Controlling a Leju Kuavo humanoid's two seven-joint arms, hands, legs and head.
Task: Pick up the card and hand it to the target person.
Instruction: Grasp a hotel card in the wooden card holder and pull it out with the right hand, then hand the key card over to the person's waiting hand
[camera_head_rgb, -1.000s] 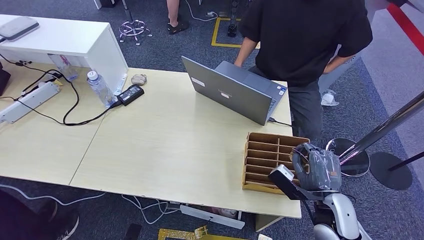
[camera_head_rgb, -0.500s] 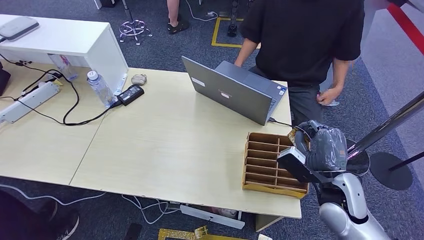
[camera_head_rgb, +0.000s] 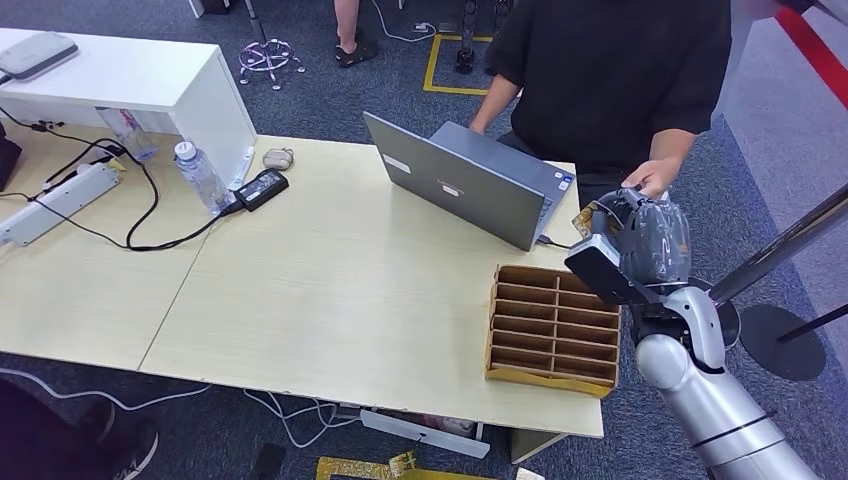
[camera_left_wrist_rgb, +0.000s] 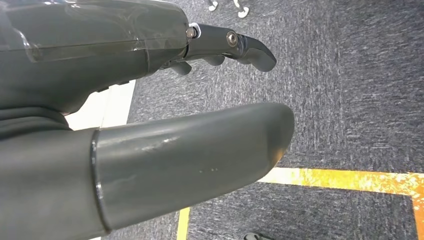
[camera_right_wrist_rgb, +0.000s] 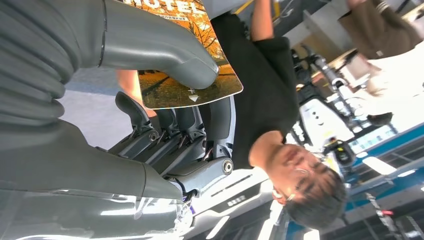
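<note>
Card: the card (camera_right_wrist_rgb: 192, 75) sits pinched under the thumb of the right hand (camera_head_rgb: 640, 245), against its darker fingers (camera_right_wrist_rgb: 200, 125).
Right hand: raised beyond the wooden tray (camera_head_rgb: 550, 325), beside the table (camera_head_rgb: 330, 290) edge.
Person: their hand (camera_head_rgb: 652, 180) appears to touch the right hand.
Left hand: the left hand (camera_left_wrist_rgb: 150, 100) holds nothing, fingers apart, over carpet.

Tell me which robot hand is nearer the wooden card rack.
Right. The right hand, holding the card, is raised just beyond the wooden card rack's far right corner. The left hand hangs over dark carpet, no rack near it.
</note>
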